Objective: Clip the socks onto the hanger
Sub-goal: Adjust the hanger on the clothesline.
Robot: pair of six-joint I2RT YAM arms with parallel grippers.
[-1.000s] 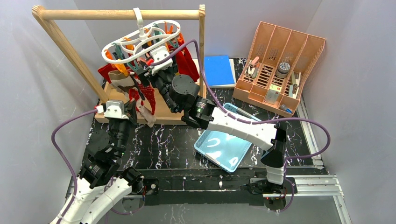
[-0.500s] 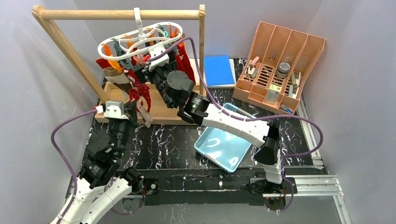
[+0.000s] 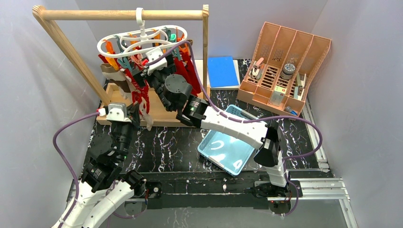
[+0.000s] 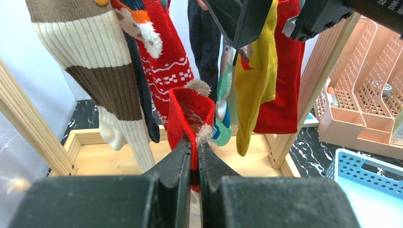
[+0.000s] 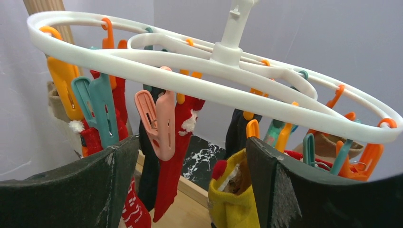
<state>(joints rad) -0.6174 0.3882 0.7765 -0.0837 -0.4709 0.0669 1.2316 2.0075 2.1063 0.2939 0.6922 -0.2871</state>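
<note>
My left gripper (image 4: pixel 194 154) is pinched tight on the cuff of a red sock (image 4: pixel 183 111). My right gripper (image 5: pixel 190 152) is spread wide, a pink clip (image 5: pixel 159 126) hanging just above its gap from the white hanger (image 5: pixel 157 76) overhead, other socks (image 5: pixel 233 206) clipped around.

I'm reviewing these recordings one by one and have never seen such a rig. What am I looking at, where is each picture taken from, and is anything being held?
Two robot arms stand at the near table edge, each ending in a two-finger gripper. One picture looks down from above and behind them; the other two come from a camera on each wrist. A white hanger with coloured clips hangs from a wooden rail, with several socks clipped on. The left gripper is shut on a red sock. The right gripper is open below the hanger, holding nothing. On the table lie a blue tray, a blue pad and an orange organiser.
</note>
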